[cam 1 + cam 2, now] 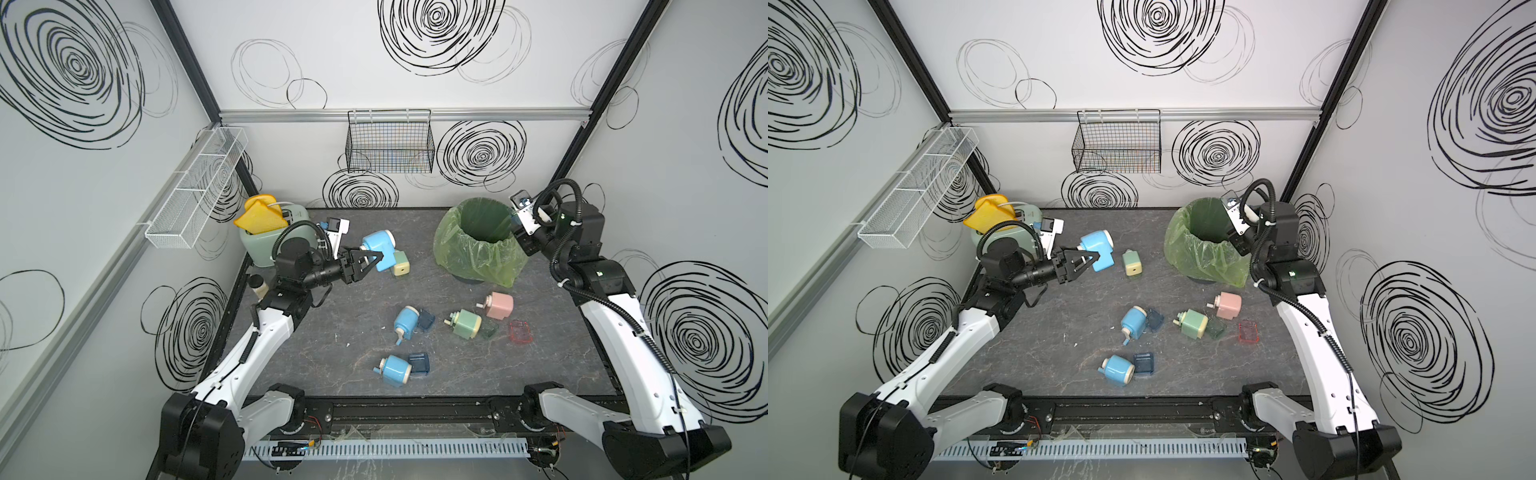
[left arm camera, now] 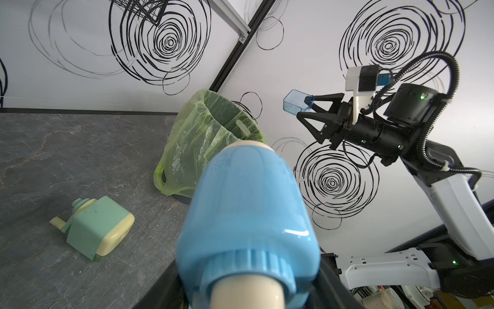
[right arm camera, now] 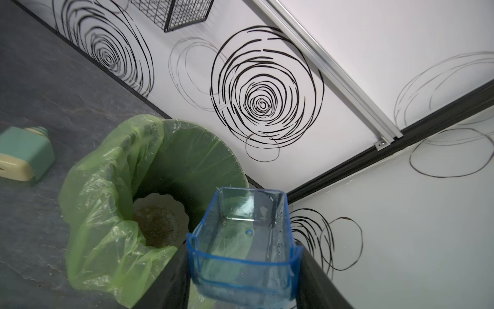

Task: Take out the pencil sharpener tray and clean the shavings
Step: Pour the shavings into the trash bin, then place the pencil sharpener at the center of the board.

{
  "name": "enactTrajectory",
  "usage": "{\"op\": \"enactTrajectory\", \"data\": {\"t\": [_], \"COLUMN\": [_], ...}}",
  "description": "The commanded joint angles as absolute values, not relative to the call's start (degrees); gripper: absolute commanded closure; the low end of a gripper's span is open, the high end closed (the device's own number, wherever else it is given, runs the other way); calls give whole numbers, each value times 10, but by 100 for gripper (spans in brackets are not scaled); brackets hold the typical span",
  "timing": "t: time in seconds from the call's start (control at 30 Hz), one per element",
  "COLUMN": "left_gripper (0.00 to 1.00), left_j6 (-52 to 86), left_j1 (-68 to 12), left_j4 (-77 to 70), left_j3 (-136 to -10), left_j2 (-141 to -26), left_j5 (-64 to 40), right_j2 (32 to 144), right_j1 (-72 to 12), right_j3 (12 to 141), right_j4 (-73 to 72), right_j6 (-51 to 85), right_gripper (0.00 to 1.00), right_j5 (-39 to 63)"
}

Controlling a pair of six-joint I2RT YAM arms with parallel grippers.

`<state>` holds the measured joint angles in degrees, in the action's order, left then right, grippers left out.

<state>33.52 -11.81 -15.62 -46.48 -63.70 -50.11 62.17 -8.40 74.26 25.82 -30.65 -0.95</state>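
In a top view, the left fingers (image 1: pixel 368 270) clamp the blue sharpener (image 1: pixel 380 247), centre-left. Left wrist view: the right fingers (image 2: pixel 327 96) pinch the tray (image 2: pixel 295 101), upper right. Right wrist view: the tray sits lower centre beside the bin (image 3: pixel 160 174); it is best tipped mouth-down, squarely over the opening.

left gripper (image 1: pixel 1090 256) holding blue sharpener (image 1: pixel 1101 244), green bin (image 1: pixel 1200 259)

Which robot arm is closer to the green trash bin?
Right. The right gripper holds the blue tray right by the bin rim. The left gripper holds a blue sharpener farther across the table, apart from the bin.
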Motion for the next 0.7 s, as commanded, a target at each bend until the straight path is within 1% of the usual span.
{"op": "enactTrajectory", "data": {"t": [0.0, 0.07, 0.2, 0.3, 0.4, 0.5, 0.6, 0.67], "left_gripper": [62, 62, 61, 62, 62, 62, 63, 63], "left_j6": [341, 348, 439, 454, 410, 365, 330, 290], "left_j1": [-111, -112, -133, -152, -153, -148, -142, -141], "left_j4": [-210, -228, -398, -436, -378, -299, -239, -165], "left_j3": [-466, -465, -445, -450, -462, -470, -467, -464], "left_j2": [-638, -638, -639, -635, -633, -628, -620, -608], "left_j5": [-513, -529, -607, -639, -631, -608, -575, -524], "right_j2": [601, 580, 525, 509, 505, 497, 490, 487], "right_j1": [-44, -25, -8, -2, -3, -9, -41, -79], "right_j3": [708, 685, 611, 571, 533, 493, 466, 457], "right_j4": [211, 184, 83, 19, -49, -121, -148, -133], "right_j6": [-214, -184, -112, -41, 40, 107, 125, 108], "right_gripper": [56, 57, 57, 57, 57, 57, 57, 57], "right_j5": [152, 232, 417, 507, 596, 648, 682, 686]}}
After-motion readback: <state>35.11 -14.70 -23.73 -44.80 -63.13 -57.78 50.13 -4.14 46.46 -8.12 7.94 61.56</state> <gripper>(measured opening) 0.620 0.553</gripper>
